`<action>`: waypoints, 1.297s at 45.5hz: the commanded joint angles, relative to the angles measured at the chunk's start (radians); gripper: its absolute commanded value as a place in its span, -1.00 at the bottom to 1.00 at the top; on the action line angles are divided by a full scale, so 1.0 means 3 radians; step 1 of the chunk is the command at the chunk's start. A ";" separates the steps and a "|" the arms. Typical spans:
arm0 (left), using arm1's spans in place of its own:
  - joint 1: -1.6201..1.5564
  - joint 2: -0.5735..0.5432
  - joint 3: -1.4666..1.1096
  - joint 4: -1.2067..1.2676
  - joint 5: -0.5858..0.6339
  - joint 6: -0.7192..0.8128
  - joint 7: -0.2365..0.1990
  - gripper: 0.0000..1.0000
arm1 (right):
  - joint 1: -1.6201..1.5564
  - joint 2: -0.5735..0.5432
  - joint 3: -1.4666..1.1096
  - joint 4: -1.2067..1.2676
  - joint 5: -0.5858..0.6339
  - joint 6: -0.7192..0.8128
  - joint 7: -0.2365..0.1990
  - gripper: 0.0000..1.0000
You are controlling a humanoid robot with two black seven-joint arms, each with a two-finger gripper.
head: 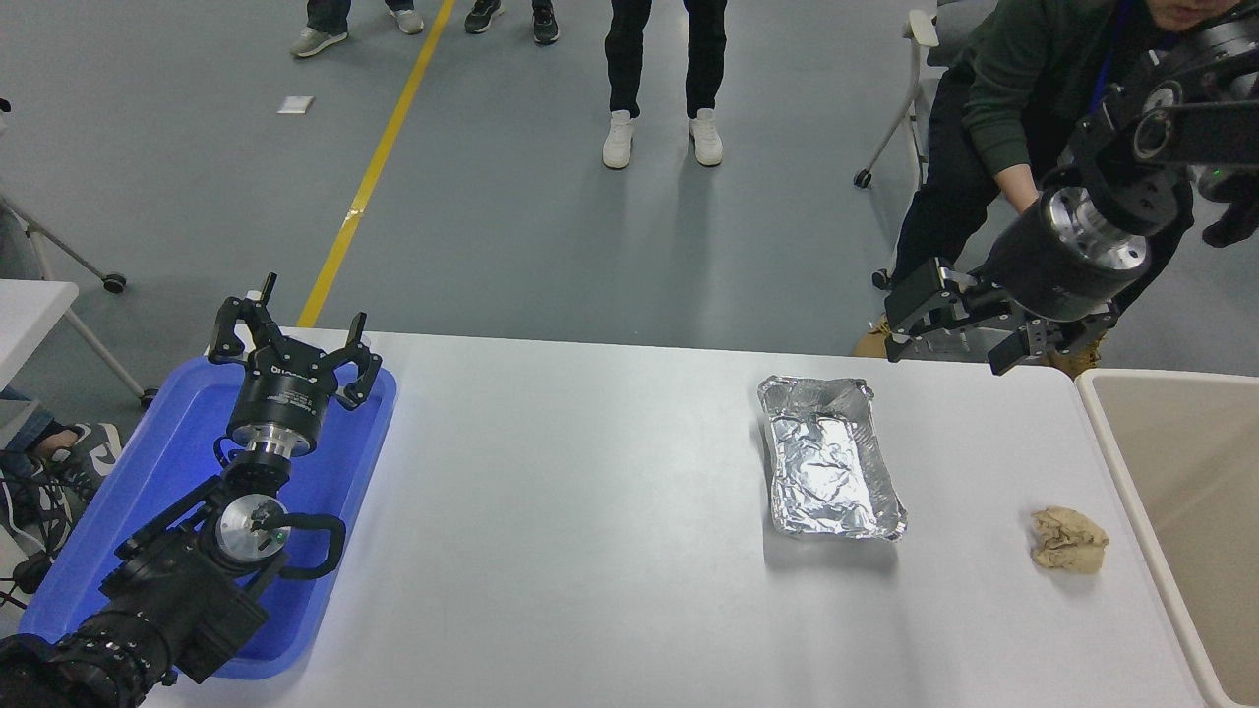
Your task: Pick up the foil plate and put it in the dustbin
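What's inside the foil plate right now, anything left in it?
The foil plate shows only bare crinkled foil inside; nothing lies in it. Its near wall hides a thin strip of the floor. The crumpled paper ball sits apart on the table.

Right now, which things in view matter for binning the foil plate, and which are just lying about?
Part of the job:
- foil plate, on the table, untouched
- dustbin, at the table's right end
- right hand, open, raised past the far edge

Just lying about:
- paper ball
- blue tray
- left hand, parked over the tray
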 commanded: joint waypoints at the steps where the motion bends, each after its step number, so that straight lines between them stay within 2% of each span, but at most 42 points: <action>1: 0.0000 0.0000 0.0000 0.0000 -0.0004 0.0000 0.0000 1.00 | -0.0098 0.0010 0.0013 -0.0020 -0.0017 0.0000 0.0000 1.00; 19: 0.0000 0.0000 0.0000 0.0000 0.0001 0.0000 0.0000 1.00 | -0.0313 0.0031 0.0013 -0.0240 -0.0032 -0.0394 0.0000 1.00; 32: 0.0000 0.0000 0.0000 0.0000 -0.0004 0.0000 0.0000 1.00 | -0.0860 0.0220 0.0090 -0.0772 -0.0012 -0.0598 0.0000 1.00; 59: 0.0000 0.0000 0.0000 0.0000 0.0001 0.0000 0.0000 1.00 | -0.1995 0.0782 0.0202 -0.1375 -0.0027 -0.1861 0.0000 1.00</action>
